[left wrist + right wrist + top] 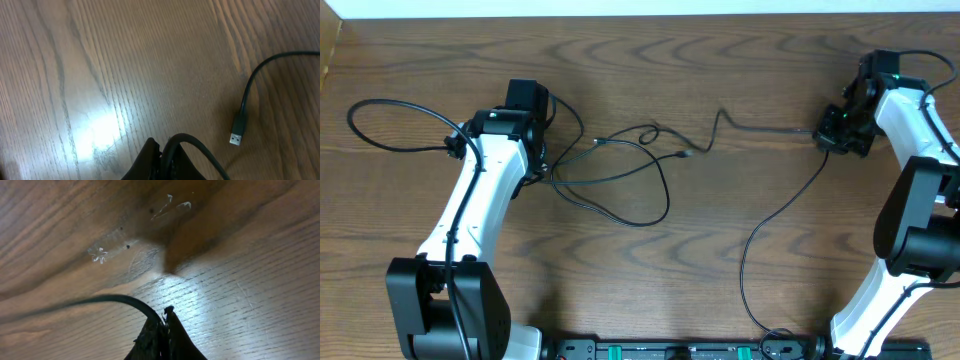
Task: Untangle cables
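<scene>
The left gripper (pixel 159 146) and the right gripper (pixel 165 314) are cut off by the bottom edge of their wrist views. The black cord (pixel 248 90) leaves the left wrist view at the right edge. In the overhead centre, its plug (pixel 682 155) is too small to make out.

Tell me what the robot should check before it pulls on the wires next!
1. Left gripper shut on the black cord: ok.
2. Right gripper shut on a black cord too: ok.
3. Both grippers hold the same cord: cannot tell. The overhead view does not let me follow it all the way.
4. Cord between the arms free of crossings: not ok. It loops over itself in the middle of the table.
5. USB plug lying loose on the wood, with nothing on top of it: ok.
6. White cord found: cannot tell. None shows clearly in any view.
</scene>
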Available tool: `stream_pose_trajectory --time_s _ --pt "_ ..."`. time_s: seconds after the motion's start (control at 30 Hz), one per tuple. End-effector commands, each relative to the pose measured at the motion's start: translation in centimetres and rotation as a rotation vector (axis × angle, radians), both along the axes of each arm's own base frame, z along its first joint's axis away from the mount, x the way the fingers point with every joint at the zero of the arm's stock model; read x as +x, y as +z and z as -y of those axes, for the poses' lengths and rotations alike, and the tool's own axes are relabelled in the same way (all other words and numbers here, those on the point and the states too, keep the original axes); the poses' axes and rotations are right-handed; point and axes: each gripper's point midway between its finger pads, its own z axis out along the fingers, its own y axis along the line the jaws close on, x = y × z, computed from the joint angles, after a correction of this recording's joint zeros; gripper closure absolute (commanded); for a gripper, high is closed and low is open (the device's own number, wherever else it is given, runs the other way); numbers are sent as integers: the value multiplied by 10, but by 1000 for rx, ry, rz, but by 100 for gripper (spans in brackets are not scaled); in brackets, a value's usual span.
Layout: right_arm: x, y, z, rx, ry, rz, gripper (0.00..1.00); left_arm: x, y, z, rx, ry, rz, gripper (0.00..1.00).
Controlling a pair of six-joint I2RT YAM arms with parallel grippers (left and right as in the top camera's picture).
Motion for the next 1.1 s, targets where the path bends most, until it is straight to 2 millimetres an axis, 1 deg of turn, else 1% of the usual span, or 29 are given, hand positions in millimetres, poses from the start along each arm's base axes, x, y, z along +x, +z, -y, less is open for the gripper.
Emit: stream_pose_trajectory --time_s 0.0,0.07,0.2,0.27,0.3,0.33,0.37,0.4,0.47,0.53,0.63,0.67,0.7,0.77,0.8,0.87,0.97,1.03,1.07 --pt "3 4 -19 97 47 30 99 -1 1 -9 47 4 -11 92" --pt "6 5 -28 113 113 55 99 -1 1 -9 47 4 -10 92" --pt "10 6 -38 108 151 69 99 -1 1 -9 47 4 -10 92" --pt "10 6 -42 108 161 71 87 -1 1 -9 47 4 -10 92" --pt "10 6 -45 109 169 70 61 -1 1 -9 47 4 -10 92" --pt "10 6 -46 109 171 69 47 -1 1 -9 47 4 -10 92" --pt "10 6 -49 109 178 69 14 -1 1 -9 47 4 -10 92" --pt "10 6 -51 109 184 69 1 -1 1 -9 47 4 -10 92" --pt "10 6 -56 108 211 73 1 -1 1 -9 47 4 -10 92" --pt "12 7 -65 115 248 85 1 -1 1 -9 47 4 -10 92" --pt "18 13 -84 188 334 146 1 -1 1 -9 47 3 -10 92" --pt "26 24 -106 288 412 224 1 -1 1 -9 47 4 -10 92" --pt "27 29 -113 324 438 250 1 -1 1 -9 47 3 -10 92" --pt "32 45 -138 439 526 340 1 -1 1 -9 47 4 -10 92" --pt "32 50 -145 470 552 363 1 -1 1 -9 47 3 -11 92" --pt "31 63 -168 553 633 423 1 -1 1 -9 46 4 -10 92" --pt "22 64 -195 573 704 415 1 -1 1 -9 47 4 -10 92" --pt "12 63 -215 576 771 405 1 -1 1 -9 46 3 -10 92" --pt "7 62 -229 575 808 396 1 -1 1 -9 46 4 -10 92"
